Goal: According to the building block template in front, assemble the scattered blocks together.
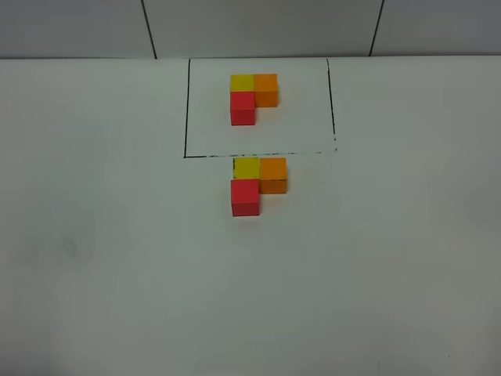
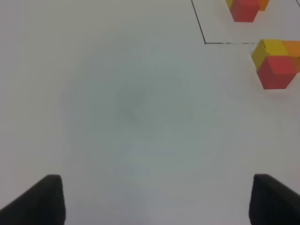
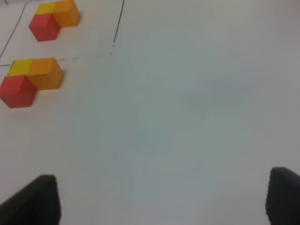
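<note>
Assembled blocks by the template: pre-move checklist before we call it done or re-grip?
1. Unframed yellow cube, orange cube and red cube joined in an L: ok.
2. Colour layout matches the building block template: ok.
3. Cluster outside the black frame line: ok, just below it.
4. Left gripper open, holding nothing: ok.
5. Right gripper open, holding nothing: ok.
6. Cubes pressed flush, no gaps: cannot tell.
</note>
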Robot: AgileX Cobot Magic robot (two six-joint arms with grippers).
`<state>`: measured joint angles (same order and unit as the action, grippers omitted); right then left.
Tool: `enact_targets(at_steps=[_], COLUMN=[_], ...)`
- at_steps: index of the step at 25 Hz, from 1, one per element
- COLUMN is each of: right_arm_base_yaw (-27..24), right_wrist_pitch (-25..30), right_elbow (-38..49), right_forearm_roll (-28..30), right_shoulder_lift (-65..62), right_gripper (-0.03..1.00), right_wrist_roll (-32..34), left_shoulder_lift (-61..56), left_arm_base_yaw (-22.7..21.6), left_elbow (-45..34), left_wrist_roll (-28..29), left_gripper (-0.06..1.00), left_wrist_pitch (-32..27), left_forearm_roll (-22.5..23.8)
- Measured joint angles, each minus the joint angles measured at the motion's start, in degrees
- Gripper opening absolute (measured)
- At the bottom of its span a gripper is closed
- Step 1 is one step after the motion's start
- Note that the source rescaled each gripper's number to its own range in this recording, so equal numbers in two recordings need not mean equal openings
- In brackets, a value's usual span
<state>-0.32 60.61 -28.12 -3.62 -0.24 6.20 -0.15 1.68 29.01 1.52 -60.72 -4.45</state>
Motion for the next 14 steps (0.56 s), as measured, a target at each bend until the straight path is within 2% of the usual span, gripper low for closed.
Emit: enact_targets(at_steps=[14], right_arm_base_yaw=[0.0], right_wrist_pitch=[0.0], right_elbow=[0.0], right_forearm_roll=[0.0], right_shoulder_lift=[0.0], right_gripper=[0.79], right_wrist_roll=[0.0], left_shoulder_lift=[0.0], left_arm_base_yaw=[0.0], left_elbow=[0.0], left_wrist_roll=[0.0], left_gripper=[0.73], left_wrist_pitch=[0.0], left_forearm_roll=[0.0])
